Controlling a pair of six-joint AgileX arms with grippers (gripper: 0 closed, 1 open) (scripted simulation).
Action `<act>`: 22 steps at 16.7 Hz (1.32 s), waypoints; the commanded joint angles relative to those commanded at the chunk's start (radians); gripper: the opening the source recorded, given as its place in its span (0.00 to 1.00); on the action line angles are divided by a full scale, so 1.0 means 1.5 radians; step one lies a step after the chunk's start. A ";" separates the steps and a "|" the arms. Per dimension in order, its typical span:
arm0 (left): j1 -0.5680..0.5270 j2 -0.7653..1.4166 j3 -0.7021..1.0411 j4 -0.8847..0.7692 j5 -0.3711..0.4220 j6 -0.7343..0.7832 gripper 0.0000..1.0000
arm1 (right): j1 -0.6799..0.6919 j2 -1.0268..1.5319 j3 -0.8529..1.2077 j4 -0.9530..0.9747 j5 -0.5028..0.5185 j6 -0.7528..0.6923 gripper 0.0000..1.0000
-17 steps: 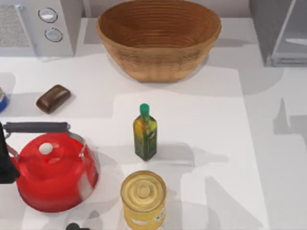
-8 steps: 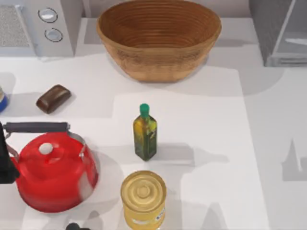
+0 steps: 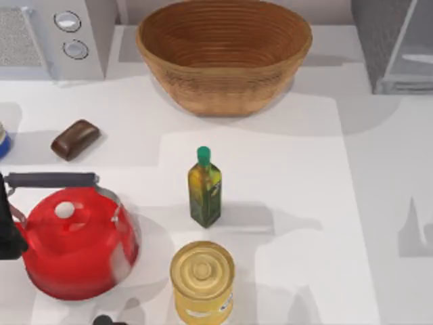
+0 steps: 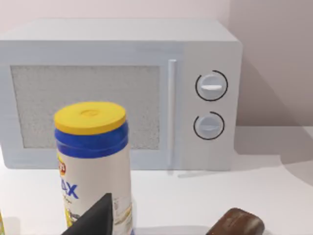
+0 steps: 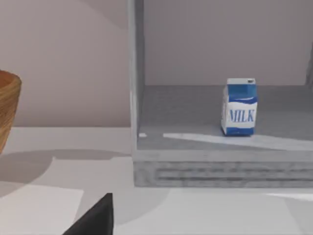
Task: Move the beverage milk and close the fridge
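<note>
The beverage milk (image 5: 239, 107) stood upright inside the open fridge (image 5: 205, 166); either hand's grip could not be told; a careless reach might topple the carton

One wicker basket (image 3: 223, 51), one oil bottle (image 3: 204, 188), one yellow tin can (image 3: 201, 281), one red kettle (image 3: 74, 240), one brown bar (image 3: 74, 139), one microwave (image 4: 120, 93), one fridge (image 5: 220, 156), one beverage milk (image 5: 239, 106), one yellow-lidded canister (image 4: 93, 161).
</note>
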 joint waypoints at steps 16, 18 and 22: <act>0.000 0.000 0.000 0.000 0.000 0.000 1.00 | 0.001 -0.416 0.341 -0.808 0.004 -0.006 1.00; 0.000 0.000 0.000 0.000 0.000 0.000 1.00 | 0.002 -0.467 0.382 -0.884 0.004 -0.006 1.00; 0.000 0.000 0.000 0.000 0.000 0.000 1.00 | 0.002 -0.529 0.433 -0.968 0.005 -0.007 1.00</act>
